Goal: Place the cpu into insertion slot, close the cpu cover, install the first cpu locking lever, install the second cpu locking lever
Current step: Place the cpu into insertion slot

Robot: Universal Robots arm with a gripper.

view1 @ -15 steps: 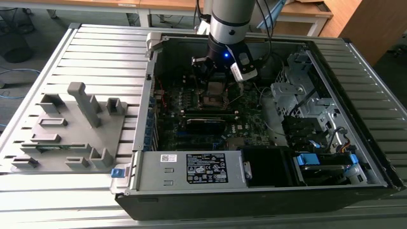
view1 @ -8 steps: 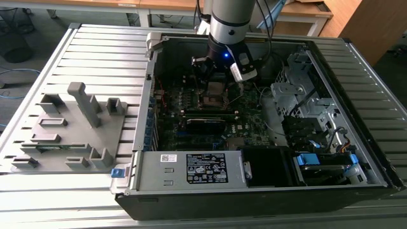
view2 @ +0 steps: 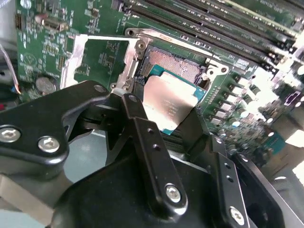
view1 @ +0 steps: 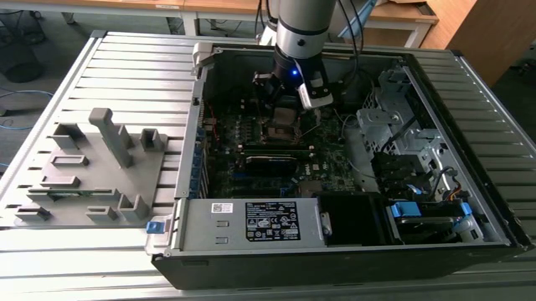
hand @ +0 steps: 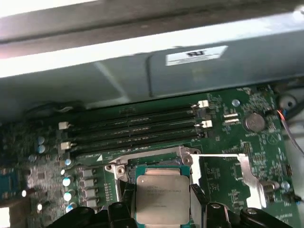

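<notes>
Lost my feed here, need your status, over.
Gripper shut on chip, just over the socket. Chip not yet seated. Cover swung open, off to the side. Nothing seen in the way.

Site: robotics lab or workshop | slatted metal bench [view1: 100,56] carrying an opened computer case [view1: 335,260] | grey fixture plate [view1: 84,188] at the case's 9 o'clock | robot arm [view1: 303,25] above | wooden desks [view1: 402,15] at 12 o'clock | loose blue cable [view1: 10,100] on floor [view1: 59,28], 10 o'clock
</notes>
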